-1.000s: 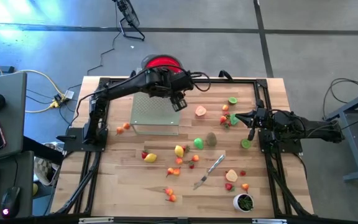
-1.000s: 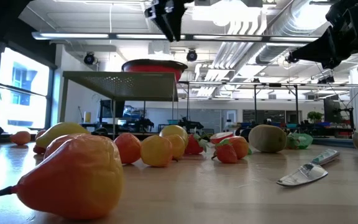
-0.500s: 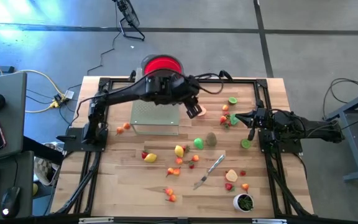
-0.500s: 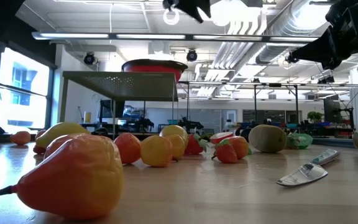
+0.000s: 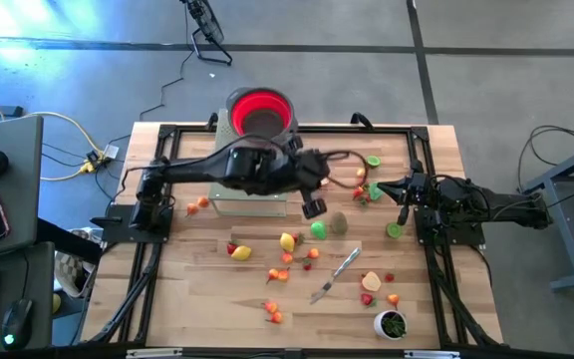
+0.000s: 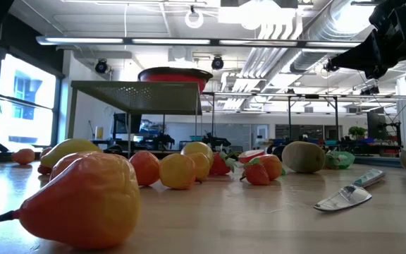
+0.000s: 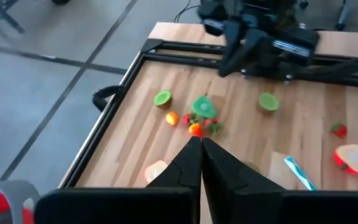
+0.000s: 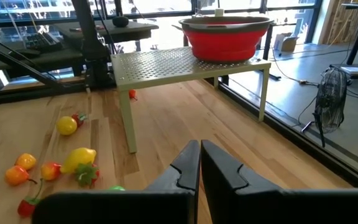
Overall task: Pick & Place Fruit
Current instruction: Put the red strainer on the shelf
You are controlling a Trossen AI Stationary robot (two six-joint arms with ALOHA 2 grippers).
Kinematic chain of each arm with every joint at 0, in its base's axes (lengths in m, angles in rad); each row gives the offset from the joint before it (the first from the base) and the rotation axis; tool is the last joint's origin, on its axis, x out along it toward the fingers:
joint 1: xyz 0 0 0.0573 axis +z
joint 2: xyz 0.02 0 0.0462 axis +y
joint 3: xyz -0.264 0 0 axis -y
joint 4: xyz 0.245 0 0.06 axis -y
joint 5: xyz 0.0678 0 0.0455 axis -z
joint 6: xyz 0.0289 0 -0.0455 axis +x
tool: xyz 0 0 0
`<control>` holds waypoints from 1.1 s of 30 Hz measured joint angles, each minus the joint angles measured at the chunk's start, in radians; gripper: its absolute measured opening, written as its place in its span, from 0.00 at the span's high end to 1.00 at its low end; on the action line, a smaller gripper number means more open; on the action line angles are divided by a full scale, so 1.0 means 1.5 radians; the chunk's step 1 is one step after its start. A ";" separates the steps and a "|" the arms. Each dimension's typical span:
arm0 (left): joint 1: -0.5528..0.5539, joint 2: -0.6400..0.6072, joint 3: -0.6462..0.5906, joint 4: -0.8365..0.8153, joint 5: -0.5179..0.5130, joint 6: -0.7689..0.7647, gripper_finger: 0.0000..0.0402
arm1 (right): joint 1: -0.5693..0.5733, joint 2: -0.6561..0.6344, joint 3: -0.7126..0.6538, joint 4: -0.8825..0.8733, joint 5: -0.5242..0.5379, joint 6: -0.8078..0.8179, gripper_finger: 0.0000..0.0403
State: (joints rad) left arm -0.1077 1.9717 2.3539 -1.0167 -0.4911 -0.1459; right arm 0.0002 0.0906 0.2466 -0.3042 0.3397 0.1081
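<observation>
Two dark jointed arms, black cables, tapered black fingers (image 7: 219, 168)

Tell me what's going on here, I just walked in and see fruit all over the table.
A two-armed robot is sorting toy fruit scattered over the wooden table. The left gripper hangs over the middle of the table, fingers shut with nothing between them. The right gripper waits near the right edge, also shut and empty. The red bowl sits on a perforated stand at the back, and a knife lies among the fruit.
</observation>
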 joint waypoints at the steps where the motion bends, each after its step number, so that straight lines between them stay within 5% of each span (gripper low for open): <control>1: -0.011 0.000 0.000 -0.001 -0.013 -0.005 0.98 | 0.000 0.000 0.000 0.000 -0.001 0.000 0.98; 10: -0.101 0.001 -0.132 0.050 -0.088 -0.108 0.97 | 0.000 0.000 0.000 0.000 -0.001 0.000 0.98; 20: -0.130 0.001 -0.362 0.340 -0.102 -0.150 0.97 | 0.000 0.000 0.000 0.000 -0.001 0.000 0.98; 33: -0.154 0.001 -0.528 0.573 -0.150 -0.154 0.97 | 0.000 0.000 0.000 -0.003 -0.001 0.000 0.98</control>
State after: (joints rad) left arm -0.3381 1.9728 1.5613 -0.1577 -0.7161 -0.3767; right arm 0.0000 0.0906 0.2466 -0.3092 0.3378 0.1087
